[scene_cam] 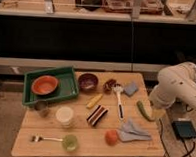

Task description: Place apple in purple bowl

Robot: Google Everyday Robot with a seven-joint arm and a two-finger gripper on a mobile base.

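The bench (pixel 48 126) is crowded, and the hand (pixel 157 112) hangs off its right edge; whether released or clenched, I cannot tell. The bowl (pixel 87 82) sits at the back, while the apple (pixel 111 137), near the front edge and touching the cloth (pixel 133 130), could roll off if nudged.

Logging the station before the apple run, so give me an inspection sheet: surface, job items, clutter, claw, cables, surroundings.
Surface: wooden table, crowded with items.
Job's things: apple near the front edge, beside a grey cloth; purple bowl towards the back, apple not in it.
Clutter: green tray holding an orange bowl; fork; white cup; white spoon; green vegetable.
Grippers: claw under the white arm, at the table's right edge, apart from the apple.
Cables: dark cables by a black box on the floor.
Surroundings: shelving behind the table.
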